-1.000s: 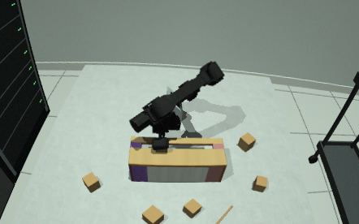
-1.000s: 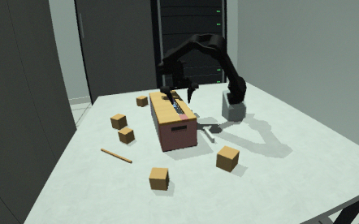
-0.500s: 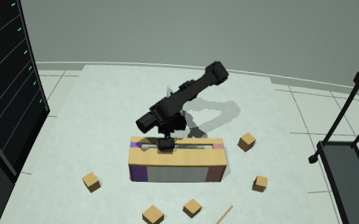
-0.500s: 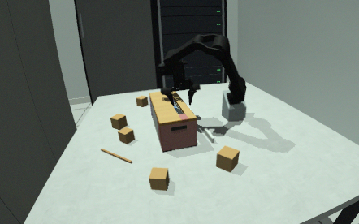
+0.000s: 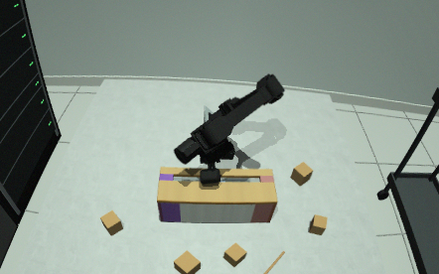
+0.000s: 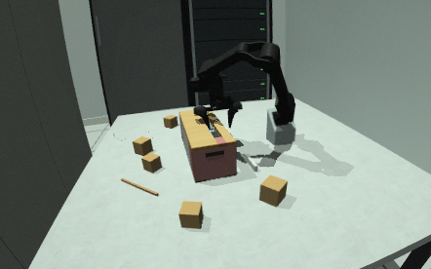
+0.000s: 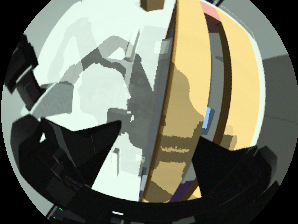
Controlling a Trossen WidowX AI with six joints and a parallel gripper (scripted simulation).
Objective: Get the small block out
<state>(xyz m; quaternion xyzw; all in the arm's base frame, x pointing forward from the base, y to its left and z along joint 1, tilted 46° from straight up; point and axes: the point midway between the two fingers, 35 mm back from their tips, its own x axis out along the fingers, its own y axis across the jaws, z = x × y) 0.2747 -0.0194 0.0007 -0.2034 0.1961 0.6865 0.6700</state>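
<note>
The box [image 5: 215, 195] [image 6: 197, 133] [image 7: 181, 63] has a tan top with a long slot, a purple end [image 5: 169, 212] and a pink end [image 5: 264, 210] [image 6: 215, 166]. The pink end has a dark opening [image 6: 215, 154]. A small blue block [image 7: 208, 119] [image 6: 213, 132] shows through the slot, on the shelf inside. My gripper [image 5: 212, 168] [image 6: 216, 115] [image 7: 154, 129] is open and empty. It hangs over the box's back edge, one finger above the top near the slot, the other behind the box. In the top view the block is hidden.
Tan cubes lie around the box [image 5: 301, 173] [image 5: 318, 223] [image 5: 111, 221] [image 6: 273, 190] [image 6: 190, 213] [image 6: 142, 145]. A thin wooden stick [image 6: 139, 187] [image 5: 274, 262] lies in front. A pale rod lies behind the box. A black cart [image 5: 423, 199] stands beside the table.
</note>
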